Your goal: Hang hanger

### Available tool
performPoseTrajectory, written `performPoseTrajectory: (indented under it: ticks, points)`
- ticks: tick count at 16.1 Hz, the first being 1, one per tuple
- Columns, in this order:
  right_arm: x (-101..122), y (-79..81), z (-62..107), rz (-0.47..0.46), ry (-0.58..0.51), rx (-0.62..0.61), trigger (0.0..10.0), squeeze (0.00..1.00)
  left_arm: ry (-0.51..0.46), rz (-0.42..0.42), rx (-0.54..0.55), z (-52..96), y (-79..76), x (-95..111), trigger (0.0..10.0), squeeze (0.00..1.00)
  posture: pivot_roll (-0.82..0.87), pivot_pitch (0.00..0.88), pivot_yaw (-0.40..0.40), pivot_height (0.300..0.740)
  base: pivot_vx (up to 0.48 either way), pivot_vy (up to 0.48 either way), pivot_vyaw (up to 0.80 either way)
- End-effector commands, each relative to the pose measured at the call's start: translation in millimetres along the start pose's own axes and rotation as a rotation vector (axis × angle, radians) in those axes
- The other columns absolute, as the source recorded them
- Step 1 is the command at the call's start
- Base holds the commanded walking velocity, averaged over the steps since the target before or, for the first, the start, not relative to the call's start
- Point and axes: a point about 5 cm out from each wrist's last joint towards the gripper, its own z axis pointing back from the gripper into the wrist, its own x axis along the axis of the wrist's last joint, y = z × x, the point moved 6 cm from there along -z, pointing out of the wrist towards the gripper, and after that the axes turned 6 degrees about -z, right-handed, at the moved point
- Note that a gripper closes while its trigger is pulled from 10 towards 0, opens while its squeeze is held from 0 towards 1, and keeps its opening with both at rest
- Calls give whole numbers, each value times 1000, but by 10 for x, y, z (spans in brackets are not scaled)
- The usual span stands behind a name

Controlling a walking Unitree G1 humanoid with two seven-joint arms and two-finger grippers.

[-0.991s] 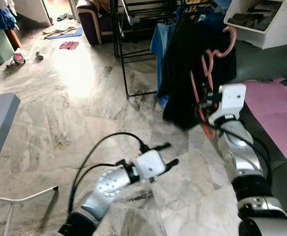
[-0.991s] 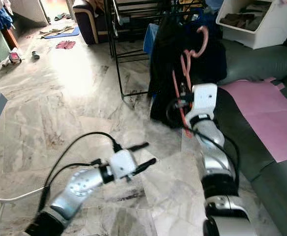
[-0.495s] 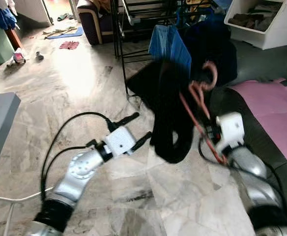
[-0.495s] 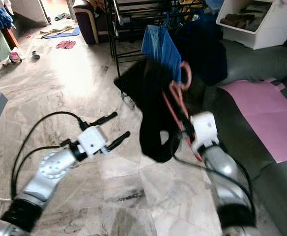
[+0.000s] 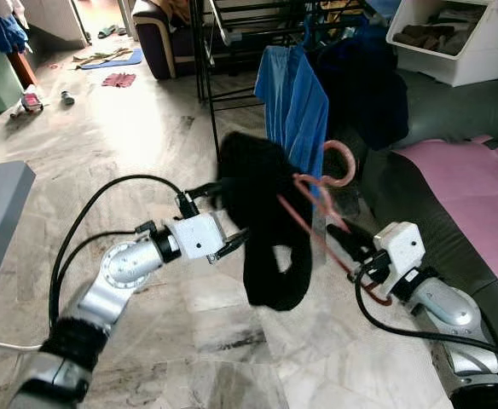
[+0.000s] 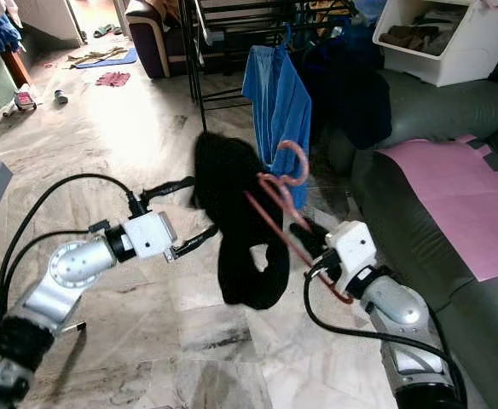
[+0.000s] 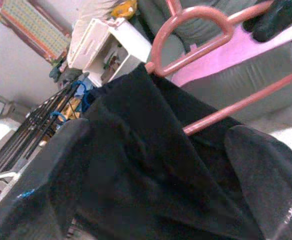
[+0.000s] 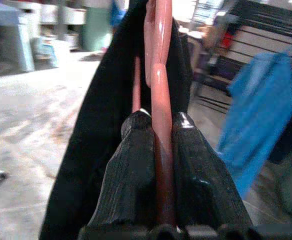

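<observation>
Rack (image 5: 232,51) stands at the far edge of the marble floor (image 5: 130,162), with a blue shirt (image 5: 296,102) already hung on it and a grey sofa (image 5: 479,111) to your right.

Black garment (image 5: 262,221) droops from the pink hanger (image 5: 321,204), held in mid-air in front of the rack, short of its bars.

Right gripper (image 8: 156,175): pinched tight on the hanger's shoulder. Left gripper (image 5: 223,221): fingers spread wide, one on each side of the cloth, none of it pinched.

Step in hand, as you can judge it: carry and steady, hanging not yet done. Next you would need to raise the hanger, turn its hook towards a free bar beside the shirt, and keep the cloth from sliding off.

Hard to make out: the rack's top is cut off, so a free bar is not confirmed. Cloth hides most of the hanger's shoulders. Left wrist view is partly blocked by its own dark fingers.
</observation>
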Motion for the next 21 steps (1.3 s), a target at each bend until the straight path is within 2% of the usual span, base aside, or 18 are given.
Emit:
performPoseTrajectory:
  ticks: [1,2,6,9,12,13,14,15,16,17,21]
  points:
    - [116,88,-6,4,-33,68,10000,0,-3,-62,-34,-3,51,-1,10000,1000,-38,30,28,740,0,0,0]
    - [77,150,37,-10,-1,128,10000,0,-9,-107,-64,-11,93,-6,10000,1000,-35,29,29,740,0,0,0]
    - [37,235,145,7,65,249,10000,0,23,-213,-164,18,130,-136,10000,1000,-35,28,33,740,0,0,0]
    - [60,247,166,25,77,281,10000,0,60,-240,-251,71,87,-244,10000,1000,-35,26,32,740,0,0,0]
    - [88,335,188,40,88,344,10000,0,108,-243,-301,86,97,-356,10000,1000,-35,26,32,740,0,0,0]
    - [97,360,192,54,96,368,10000,0,132,-234,-315,66,118,-398,10000,957,-39,26,31,740,0,0,0]
    - [111,389,191,65,96,386,10000,0,157,-222,-340,47,124,-436,10000,302,-43,28,31,740,0,0,0]
    - [118,396,190,69,96,391,10000,0,167,-217,-346,34,137,-447,10000,0,-45,26,29,740,0,0,0]
    - [127,403,188,83,99,402,10000,0,179,-211,-362,10,161,-456,4745,0,-48,32,27,740,0,0,0]
    - [134,407,191,101,101,409,10000,0,188,-211,-377,-3,184,-463,0,0,-50,32,27,740,0,0,0]
    - [148,391,189,131,100,400,10000,0,254,-195,-462,27,197,-547,0,0,-54,33,27,740,0,0,0]
